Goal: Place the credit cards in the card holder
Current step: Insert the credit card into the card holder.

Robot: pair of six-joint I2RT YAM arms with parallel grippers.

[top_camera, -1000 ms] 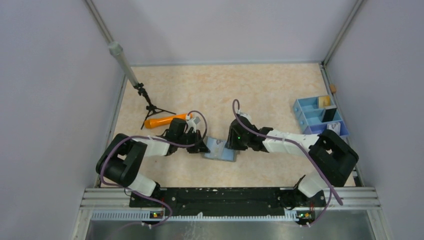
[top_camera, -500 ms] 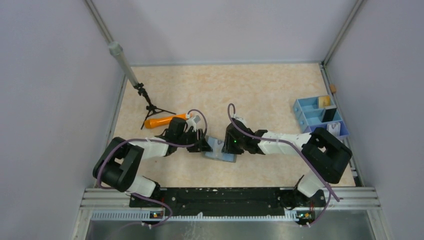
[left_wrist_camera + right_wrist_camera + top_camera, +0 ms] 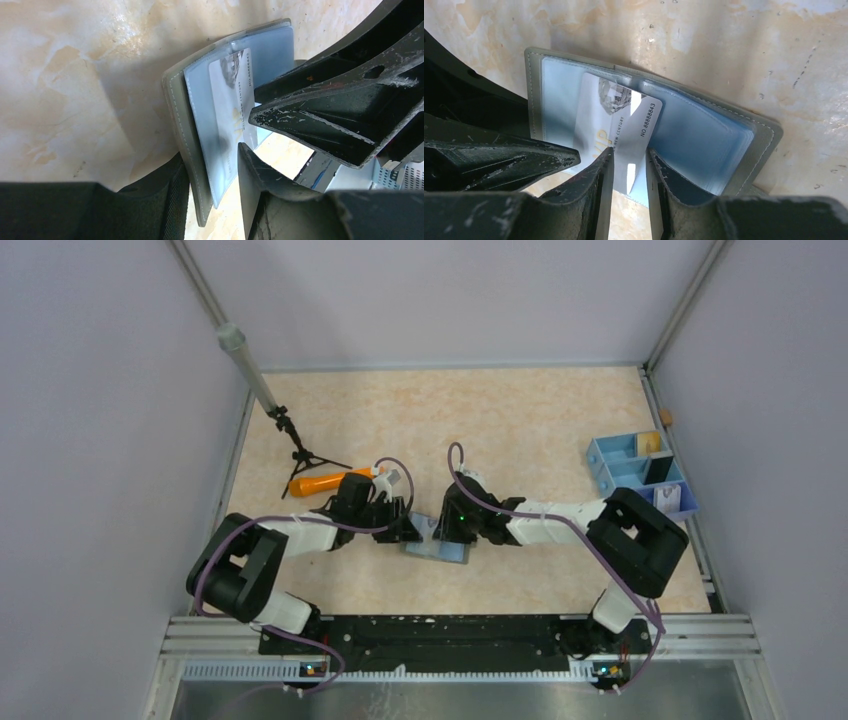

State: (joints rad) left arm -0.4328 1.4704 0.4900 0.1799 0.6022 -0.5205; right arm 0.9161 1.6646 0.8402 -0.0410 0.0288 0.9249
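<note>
The grey card holder [image 3: 437,539] lies open on the table between my two grippers, its light blue lining up. My left gripper [image 3: 407,531] is partly open around the holder's left flap [image 3: 182,130]. My right gripper [image 3: 453,531] is closing on a white credit card [image 3: 624,122] printed with "VIP" and a number. The card's far end sits in a clear pocket on the holder's left half [image 3: 559,95]. The same card shows in the left wrist view [image 3: 232,100], with the right fingers [image 3: 325,115] just beside it. A black card [image 3: 660,471] and a white card [image 3: 668,499] stand in the tray.
An orange carrot-shaped stick [image 3: 325,481] lies just behind the left gripper. A small black tripod [image 3: 300,452] on a grey pole [image 3: 245,365] stands at the back left. A blue and lilac compartment tray [image 3: 625,472] sits by the right wall.
My right gripper has moved left, closer to the left gripper over the holder. The left gripper has opened around the flap.
</note>
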